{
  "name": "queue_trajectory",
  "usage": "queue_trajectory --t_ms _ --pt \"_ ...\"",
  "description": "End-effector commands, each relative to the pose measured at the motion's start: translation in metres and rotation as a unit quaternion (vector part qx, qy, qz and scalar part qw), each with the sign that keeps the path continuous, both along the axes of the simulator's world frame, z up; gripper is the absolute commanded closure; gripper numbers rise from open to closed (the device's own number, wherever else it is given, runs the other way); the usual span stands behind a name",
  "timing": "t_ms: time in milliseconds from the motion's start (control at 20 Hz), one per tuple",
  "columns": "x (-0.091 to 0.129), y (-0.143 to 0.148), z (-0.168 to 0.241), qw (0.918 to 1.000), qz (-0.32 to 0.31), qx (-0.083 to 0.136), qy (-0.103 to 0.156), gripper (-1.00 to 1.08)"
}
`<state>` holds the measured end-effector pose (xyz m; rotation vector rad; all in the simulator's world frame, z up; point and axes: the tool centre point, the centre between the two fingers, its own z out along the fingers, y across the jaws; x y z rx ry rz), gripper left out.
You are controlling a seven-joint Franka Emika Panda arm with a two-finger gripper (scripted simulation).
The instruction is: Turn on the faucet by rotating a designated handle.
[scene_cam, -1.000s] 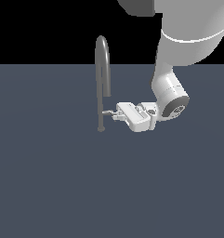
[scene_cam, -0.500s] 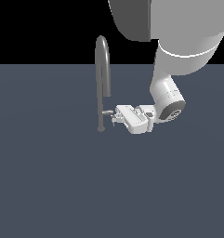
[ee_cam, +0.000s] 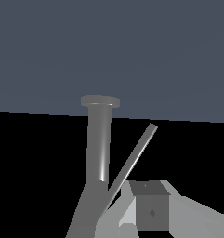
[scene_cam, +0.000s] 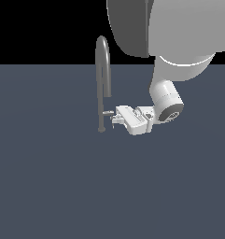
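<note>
The faucet [scene_cam: 103,70] is a tall slim grey pipe arched at the top, standing on a small round base on the dark floor. The handle [scene_cam: 107,112], a short grey lever, sticks out of the lower stem toward the exterior view's right. My gripper [scene_cam: 115,118] lies sideways with its fingertips right against the handle's end, and its fingers look shut together. In the wrist view the faucet [ee_cam: 97,144] stem and a thin slanted rod [ee_cam: 133,157] fill the middle, with a grey fingertip [ee_cam: 151,211] close beside them.
The white arm [scene_cam: 165,100] comes in from the exterior view's upper right and hangs over the faucet's right side. A flat dark blue-grey floor [scene_cam: 53,186] surrounds the faucet.
The upper arm has swung further into view and the wrist has sunk slightly. The fingertips stay at the handle, which has barely shifted.
</note>
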<state>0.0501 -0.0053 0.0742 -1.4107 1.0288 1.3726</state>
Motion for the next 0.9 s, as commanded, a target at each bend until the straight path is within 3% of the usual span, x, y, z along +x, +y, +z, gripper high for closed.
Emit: queue_trajectory --t_ms 0,850 --pt "0.002 0.001 -0.012 1.0 -0.004 -0.004 0.006 1.08" --pt "0.015 0.003 -0.044 0.9997 -0.009 -0.009 0.021 1.08"
